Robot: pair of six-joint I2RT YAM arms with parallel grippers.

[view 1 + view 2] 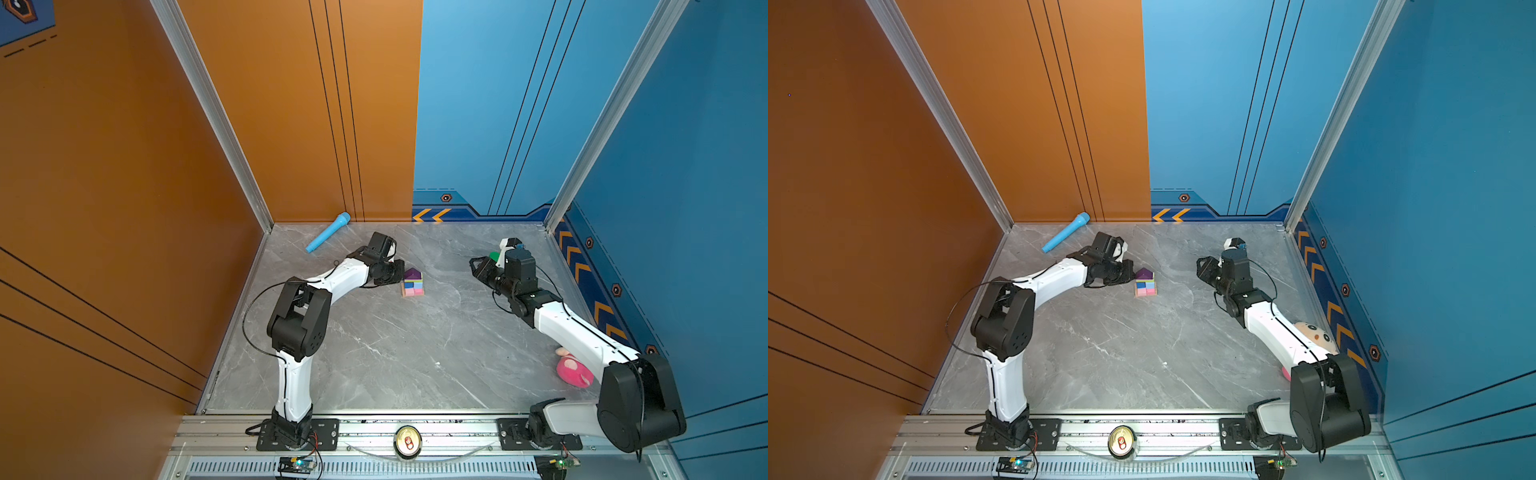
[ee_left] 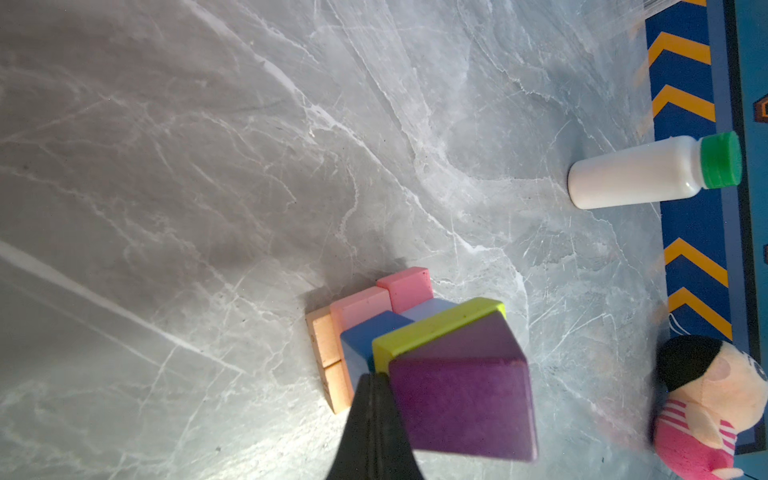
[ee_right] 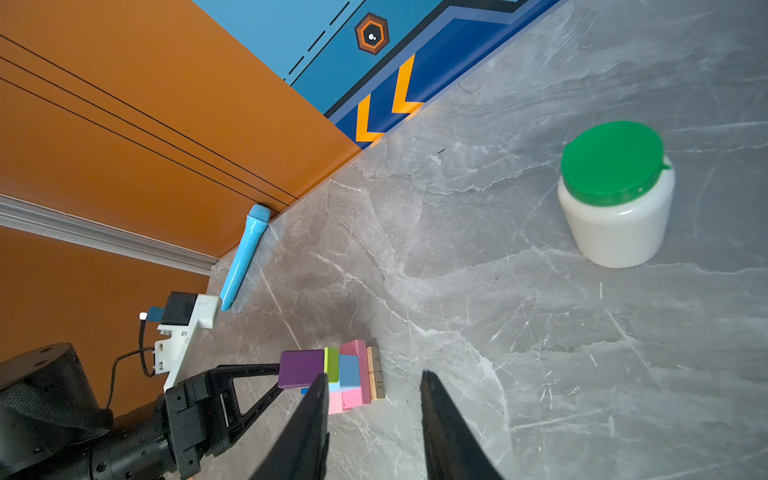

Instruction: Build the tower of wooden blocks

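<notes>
Tower (image 1: 412, 284) stands at the left gripper (image 2: 370, 378) tips.
Left jaws are pressed together, just beside the purple peaked block (image 2: 461, 399) on top; right gripper (image 3: 375, 374) jaws are spread, empty, tower ahead of them.

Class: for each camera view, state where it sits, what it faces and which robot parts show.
Top views: high over the front rail, looking down at the table; both arms whole.
Left wrist: on left arm, facing the tower past shut left fingers.
Right wrist: on right arm, facing the tower past open right fingers.
Shared: tower in all; bottle in both wrist views.
</notes>
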